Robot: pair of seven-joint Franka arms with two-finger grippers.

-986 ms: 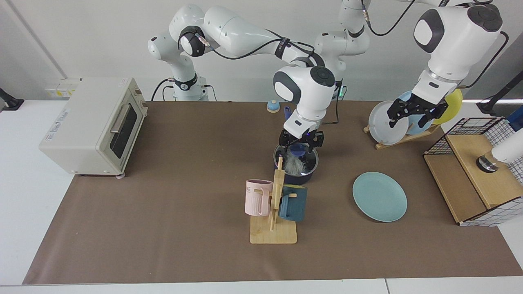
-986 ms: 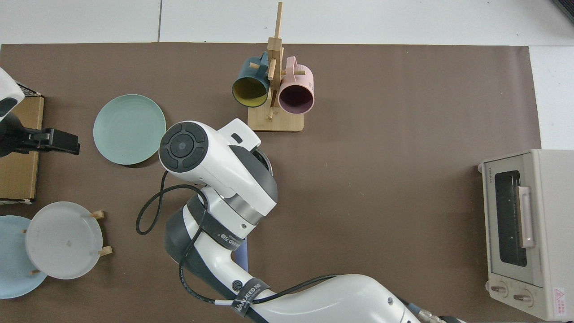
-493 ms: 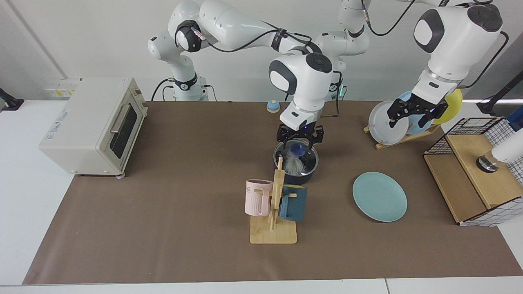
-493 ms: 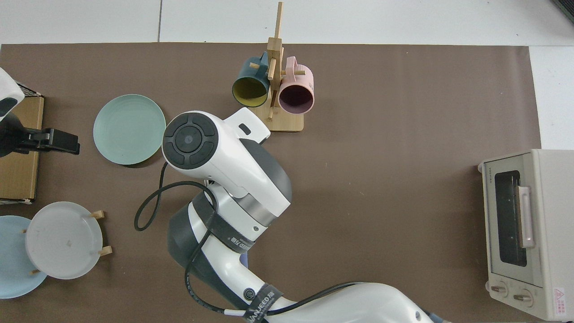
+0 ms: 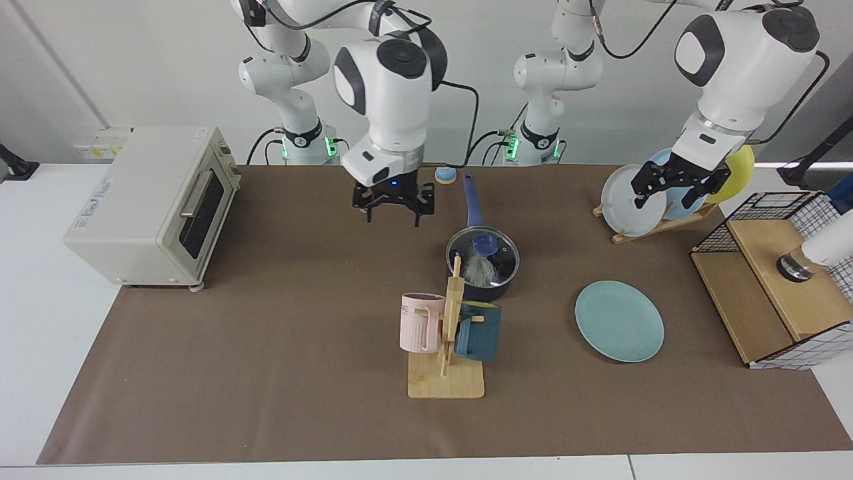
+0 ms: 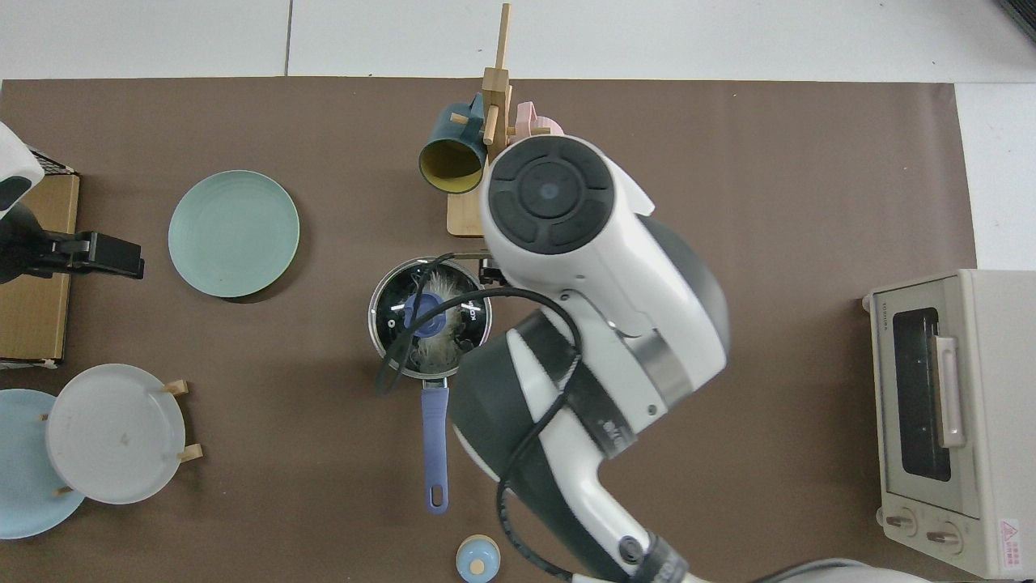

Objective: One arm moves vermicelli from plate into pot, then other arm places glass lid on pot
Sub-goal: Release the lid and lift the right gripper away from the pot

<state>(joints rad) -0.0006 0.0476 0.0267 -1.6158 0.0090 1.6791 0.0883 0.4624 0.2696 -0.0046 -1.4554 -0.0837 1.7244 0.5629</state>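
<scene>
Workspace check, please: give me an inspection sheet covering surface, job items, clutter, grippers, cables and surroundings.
Surface: brown mat over a white table.
Job's things: glass lid sits on the pot, vermicelli inside; plate bare.
Clutter: mug stand with two mugs, toaster oven, plate rack, wire crate, small blue bell.
Grippers: right gripper open, raised beside the pot; left gripper open, waiting by the plate rack.
Cables: black cable of the right arm loops above the lid in the top view.
Surroundings: plain white wall.
</scene>
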